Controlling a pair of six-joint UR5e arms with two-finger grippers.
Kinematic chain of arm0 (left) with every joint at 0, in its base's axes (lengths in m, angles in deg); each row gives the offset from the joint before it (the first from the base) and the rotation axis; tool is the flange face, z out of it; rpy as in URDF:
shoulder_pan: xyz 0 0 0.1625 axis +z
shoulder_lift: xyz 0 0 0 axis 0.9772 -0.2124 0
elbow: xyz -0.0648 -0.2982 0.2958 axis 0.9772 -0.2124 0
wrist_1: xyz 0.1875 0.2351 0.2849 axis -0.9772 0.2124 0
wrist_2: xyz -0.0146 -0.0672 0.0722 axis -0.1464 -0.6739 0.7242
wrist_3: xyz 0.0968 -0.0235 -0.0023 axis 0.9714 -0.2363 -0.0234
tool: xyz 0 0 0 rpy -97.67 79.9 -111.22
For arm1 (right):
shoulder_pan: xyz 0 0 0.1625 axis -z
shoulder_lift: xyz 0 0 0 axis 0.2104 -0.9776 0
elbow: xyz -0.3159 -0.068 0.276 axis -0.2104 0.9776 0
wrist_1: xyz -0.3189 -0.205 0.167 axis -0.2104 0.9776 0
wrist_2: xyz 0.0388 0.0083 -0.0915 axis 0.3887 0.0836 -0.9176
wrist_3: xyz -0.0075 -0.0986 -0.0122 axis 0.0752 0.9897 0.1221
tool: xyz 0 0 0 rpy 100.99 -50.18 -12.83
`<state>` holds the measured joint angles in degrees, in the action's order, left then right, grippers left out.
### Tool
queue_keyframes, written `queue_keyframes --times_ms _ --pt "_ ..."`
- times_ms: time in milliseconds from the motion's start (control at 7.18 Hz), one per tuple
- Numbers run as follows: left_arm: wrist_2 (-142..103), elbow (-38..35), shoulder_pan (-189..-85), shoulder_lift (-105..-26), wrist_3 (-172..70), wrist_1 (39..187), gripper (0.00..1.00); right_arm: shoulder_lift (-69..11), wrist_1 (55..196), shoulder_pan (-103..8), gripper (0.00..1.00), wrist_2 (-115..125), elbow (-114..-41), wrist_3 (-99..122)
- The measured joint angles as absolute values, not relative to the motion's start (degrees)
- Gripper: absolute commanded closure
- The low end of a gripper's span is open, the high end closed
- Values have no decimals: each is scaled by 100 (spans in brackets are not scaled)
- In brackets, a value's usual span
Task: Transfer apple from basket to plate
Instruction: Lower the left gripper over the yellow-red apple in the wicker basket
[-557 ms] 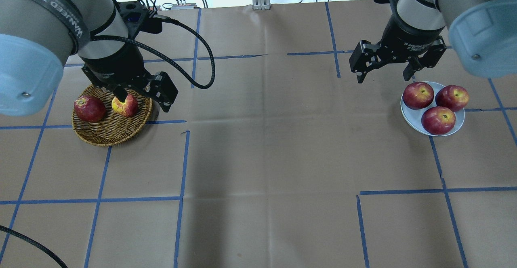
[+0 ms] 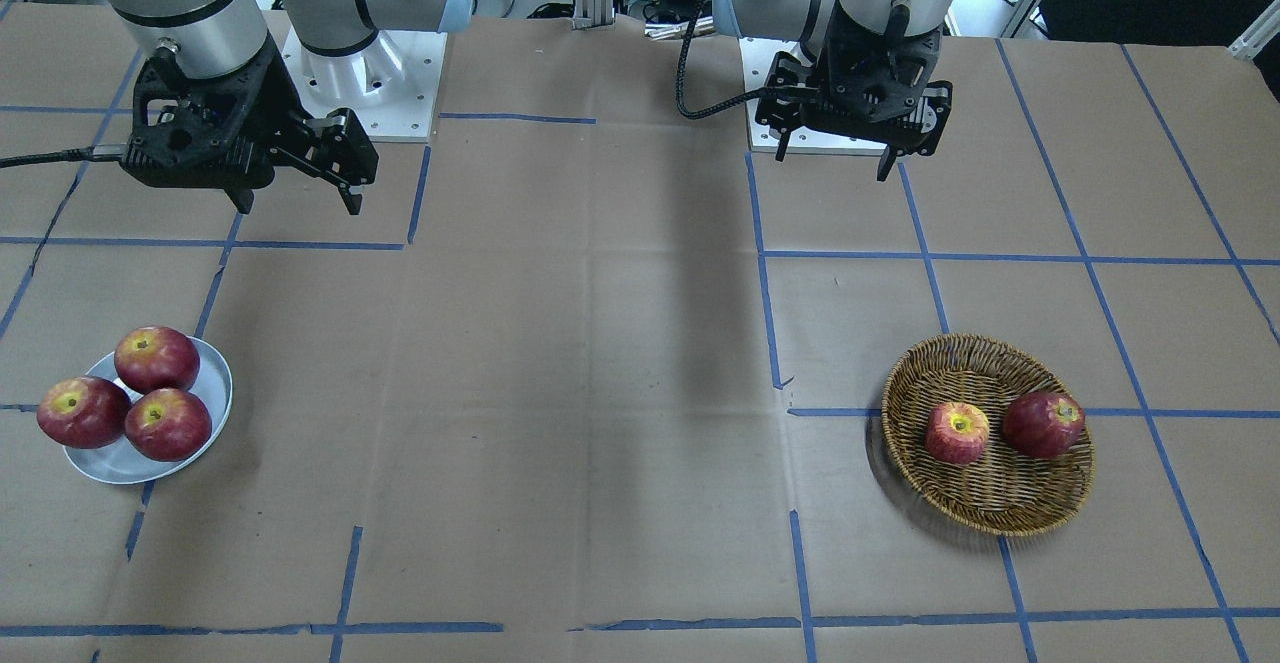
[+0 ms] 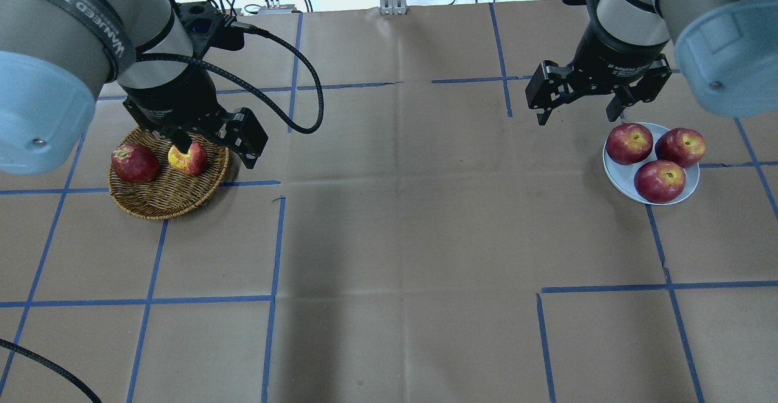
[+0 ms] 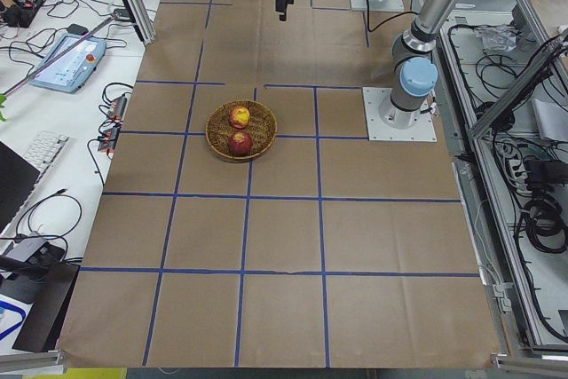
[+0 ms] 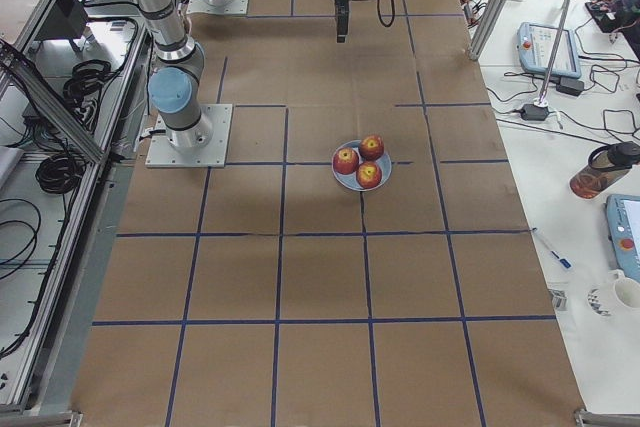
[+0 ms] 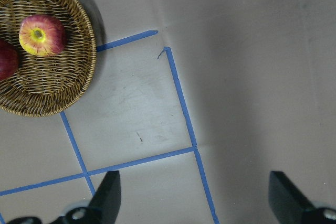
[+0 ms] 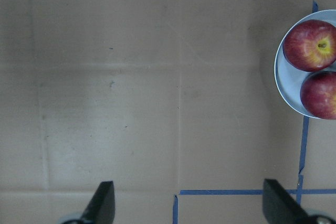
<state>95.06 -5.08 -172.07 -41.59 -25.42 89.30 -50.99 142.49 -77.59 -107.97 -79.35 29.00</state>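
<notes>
**Item 1, apple** (image 2: 957, 432): round, pinkish-red with pale streaks, matte skin, yellow patch around the stem hollow. You will find it lying in the basket, stem hollow up, on the side nearer the table's middle.

**Item 2, basket** (image 2: 1000, 491): round, shallow, woven brown-tan wicker with a ridged rim. It sits on the robot's left half of the tabletop. It also holds one darker apple (image 2: 1043, 424), glossier and deep red, just beside item 1.

**Item 3, plate** (image 2: 108, 464): small, round, smooth, pale blue-grey with a raised rim, on the robot's right half and well apart from the basket. Three dark red apples (image 2: 156, 359) crowd it, one overhanging the rim.

**Item 4, left claw** (image 2: 832, 158): black, two-fingered, fingers spread wide with nothing between them. It hangs above the tabletop and touches neither the basket nor the fruit. Its wrist view puts the basket in the upper left corner.

**Item 5, right claw** (image 2: 298, 205): same build, fingers likewise parted and empty, raised near the plate. Its wrist view catches the plate's edge at the right.

**Item 6, tabletop** (image 2: 600, 393): covered in creased brown paper, marked into squares with blue tape.

**Surroundings:** you have aluminium framing, loose cables, a white keyboard (image 4: 43, 153) and a teach pendant (image 5: 548, 49) on the white benches alongside.
</notes>
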Motion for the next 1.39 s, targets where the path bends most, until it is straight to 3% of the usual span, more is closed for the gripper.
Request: queue_keyframes --times_ms 836,1393 --pt "9586 -411 -17119 -4155 -2432 8938 1 -5099 14249 -7759 0 -10797 -7935 2899" --pt "9575 -557 -16369 -4409 -2055 8366 1 -5099 14249 -7759 0 -10797 -7935 2901"
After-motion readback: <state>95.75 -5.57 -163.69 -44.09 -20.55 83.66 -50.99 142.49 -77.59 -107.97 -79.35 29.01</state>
